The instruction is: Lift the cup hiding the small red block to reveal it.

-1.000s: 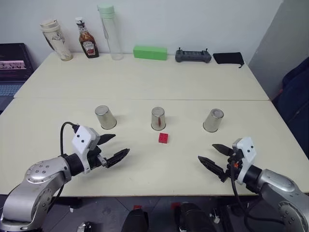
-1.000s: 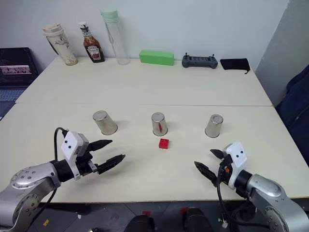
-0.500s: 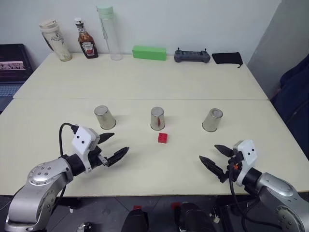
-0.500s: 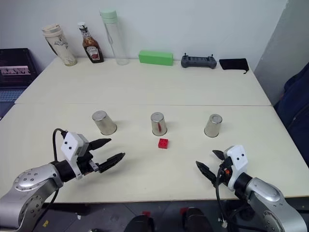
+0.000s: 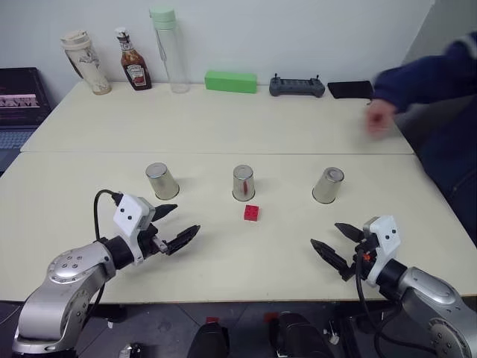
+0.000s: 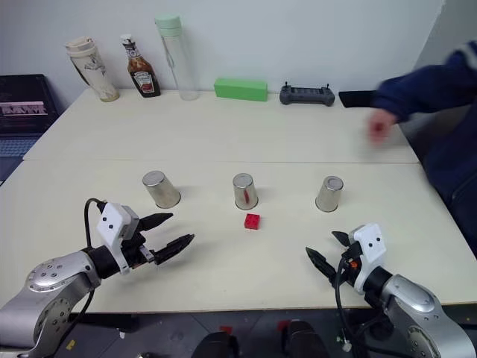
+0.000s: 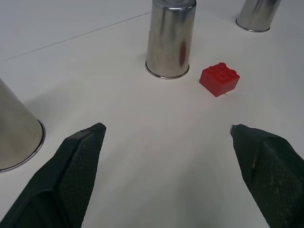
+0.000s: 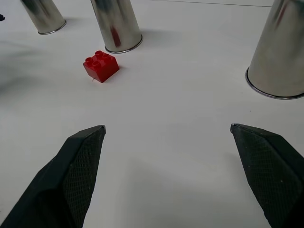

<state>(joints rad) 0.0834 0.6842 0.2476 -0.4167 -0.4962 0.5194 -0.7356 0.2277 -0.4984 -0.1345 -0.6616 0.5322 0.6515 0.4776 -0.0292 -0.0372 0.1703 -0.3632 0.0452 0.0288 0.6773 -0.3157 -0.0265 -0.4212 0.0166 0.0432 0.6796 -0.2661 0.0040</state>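
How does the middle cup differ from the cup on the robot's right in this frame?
The middle cup stands straight behind the small red block and mirrors a red streak on its side; the right cup stands apart from the block and shows no red. The middle cup sits midway between both grippers; the right cup sits ahead of the right gripper. Both are shiny metal, upside down on the table.

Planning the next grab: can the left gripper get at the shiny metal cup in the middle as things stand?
Probably yes. The left gripper is open, with bare table between it and the middle metal cup; the small red block sits beside that path.
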